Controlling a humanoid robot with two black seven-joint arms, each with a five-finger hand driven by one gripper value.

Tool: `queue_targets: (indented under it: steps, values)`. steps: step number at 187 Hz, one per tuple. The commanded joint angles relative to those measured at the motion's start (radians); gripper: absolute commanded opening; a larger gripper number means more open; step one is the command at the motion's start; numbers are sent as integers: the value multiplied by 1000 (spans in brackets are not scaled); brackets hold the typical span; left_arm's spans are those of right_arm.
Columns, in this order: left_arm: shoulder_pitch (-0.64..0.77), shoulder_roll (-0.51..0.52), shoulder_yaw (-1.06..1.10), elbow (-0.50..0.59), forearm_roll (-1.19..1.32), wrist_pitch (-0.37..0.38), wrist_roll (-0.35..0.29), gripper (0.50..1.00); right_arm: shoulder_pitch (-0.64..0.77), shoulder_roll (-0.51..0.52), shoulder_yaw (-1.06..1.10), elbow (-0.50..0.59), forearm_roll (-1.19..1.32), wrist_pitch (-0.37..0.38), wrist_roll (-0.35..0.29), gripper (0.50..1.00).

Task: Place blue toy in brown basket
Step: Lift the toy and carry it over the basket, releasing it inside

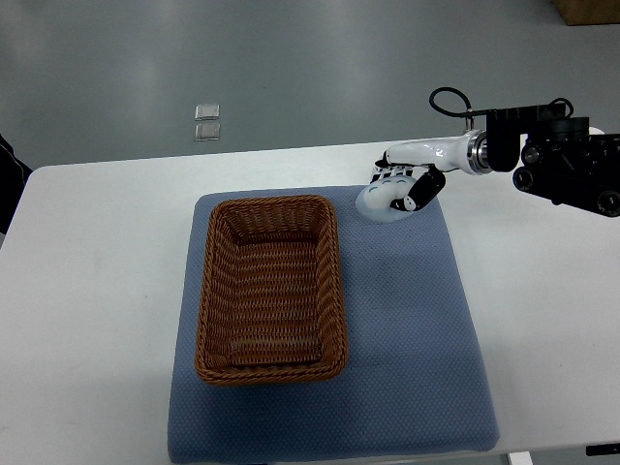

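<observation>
A pale blue toy (374,205) is held just above the far right corner of the blue mat (407,339). My right hand (405,188) reaches in from the right edge and holds the toy, with its fingers curled over it. The toy's right side is hidden under the hand. The brown wicker basket (208,291) stands on the left half of the mat with nothing inside, a short way left of the toy. No left arm shows.
The mat lies on a white table (87,291). A dark object (6,184) pokes in at the left edge. Two small metal plates (207,121) are set in the grey floor beyond the table.
</observation>
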Motion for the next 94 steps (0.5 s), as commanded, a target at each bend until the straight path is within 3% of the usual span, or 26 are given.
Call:
queue_targets:
  steps: [1,94]
  values:
    - [0,0,0,0,0,1,0,1000,47,0,3,1,6,-6,4,580]
    - [0,0,0,0,0,-1,0,1000,-8,198,91,3,6,-64,9,603]
